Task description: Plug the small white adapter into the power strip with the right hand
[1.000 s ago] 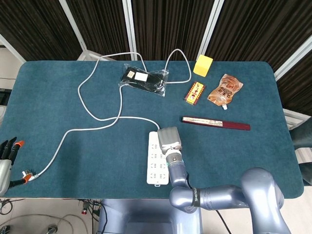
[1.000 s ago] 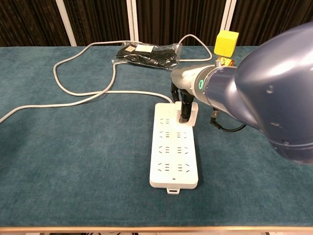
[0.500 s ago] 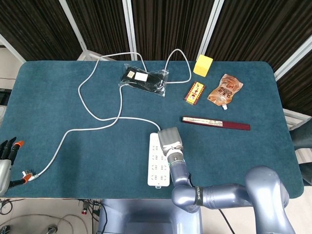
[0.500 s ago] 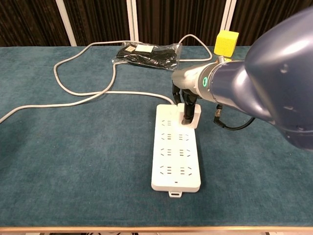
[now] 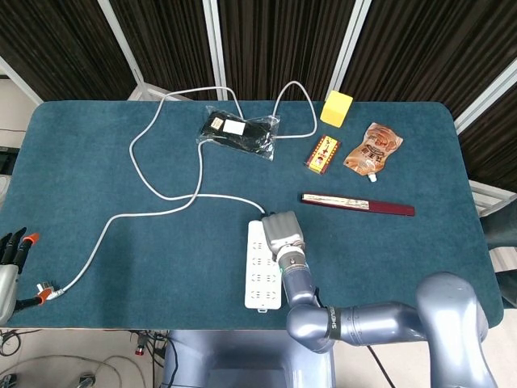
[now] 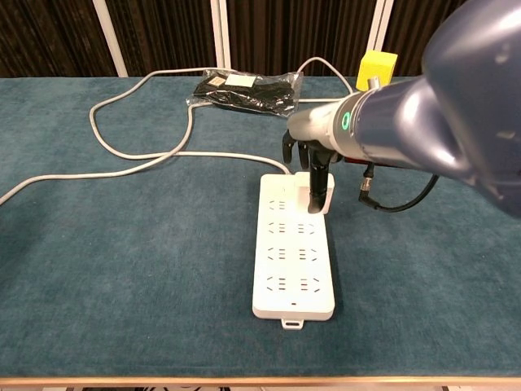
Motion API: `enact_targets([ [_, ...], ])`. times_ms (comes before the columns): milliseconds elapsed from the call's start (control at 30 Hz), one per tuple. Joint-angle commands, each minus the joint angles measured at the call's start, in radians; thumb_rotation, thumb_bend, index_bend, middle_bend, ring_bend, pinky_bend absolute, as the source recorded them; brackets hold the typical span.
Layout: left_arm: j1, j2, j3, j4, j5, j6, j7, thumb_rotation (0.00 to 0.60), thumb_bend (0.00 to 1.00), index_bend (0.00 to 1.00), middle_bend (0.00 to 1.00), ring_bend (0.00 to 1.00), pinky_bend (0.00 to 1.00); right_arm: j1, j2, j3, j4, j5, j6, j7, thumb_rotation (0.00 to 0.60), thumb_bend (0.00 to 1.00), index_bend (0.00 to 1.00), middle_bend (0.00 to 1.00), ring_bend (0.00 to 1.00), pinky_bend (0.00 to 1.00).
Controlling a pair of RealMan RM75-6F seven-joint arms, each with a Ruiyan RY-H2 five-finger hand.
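Here the right hand [image 6: 312, 167] lets go of the small white adapter [image 6: 324, 192] on the power strip [image 6: 291, 252]; a black pouch [image 6: 244, 89] lies toward 11 o'clock.

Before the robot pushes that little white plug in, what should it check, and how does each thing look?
1. Right hand holds the small white adapter: no, it is letting go.
2. Adapter over the power strip, at its far end: ok.
3. Prongs lined up with a socket: cannot tell, hidden.
4. Adapter fully seated: cannot tell.
5. Strip lies flat on the table: ok.
6. Left hand away at the table's edge: ok.
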Motion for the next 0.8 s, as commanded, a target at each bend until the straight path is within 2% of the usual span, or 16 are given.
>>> enact_targets([
  [33,0.000,0.000,0.000,0.000,-0.001,0.001,0.000,0.600,0.10,0.14,0.00,0.00,0.00,-0.016,0.048,0.028,-0.040,-0.011,-0.003,0.032,0.600,0.18,0.21,0.26,1.00,1.00],
  [233,0.002,-0.002,-0.001,0.000,0.001,0.005,0.003,0.600,0.10,0.14,0.00,0.00,0.00,-0.076,0.203,0.037,-0.161,-0.057,-0.002,0.077,0.600,0.18,0.21,0.26,1.00,1.00],
  [433,0.004,-0.004,0.002,-0.006,0.006,0.011,0.010,0.600,0.10,0.14,0.00,0.00,0.00,-0.186,0.401,-0.017,-0.267,-0.169,-0.038,0.148,0.600,0.18,0.18,0.23,0.99,1.00],
  [533,0.005,-0.006,0.002,-0.007,0.007,0.013,0.014,0.600,0.10,0.14,0.00,0.00,0.00,-0.254,0.494,-0.051,-0.325,-0.244,-0.077,0.208,0.600,0.18,0.13,0.16,0.83,0.93],
  [600,0.005,-0.006,0.001,-0.007,0.006,0.013,0.015,0.600,0.10,0.14,0.00,0.00,0.00,-0.309,0.553,-0.084,-0.366,-0.326,-0.091,0.251,0.600,0.18,0.12,0.10,0.63,0.82],
  [667,0.006,-0.007,0.000,-0.007,0.002,0.015,0.017,0.600,0.10,0.14,0.00,0.00,0.00,-0.409,0.625,-0.144,-0.412,-0.494,-0.085,0.334,0.600,0.18,0.12,0.08,0.52,0.74],
  [800,0.007,-0.007,-0.001,-0.008,0.001,0.018,0.018,0.600,0.10,0.14,0.00,0.00,0.00,-0.596,0.685,-0.241,-0.429,-0.789,-0.011,0.529,0.600,0.18,0.12,0.06,0.41,0.59],
])
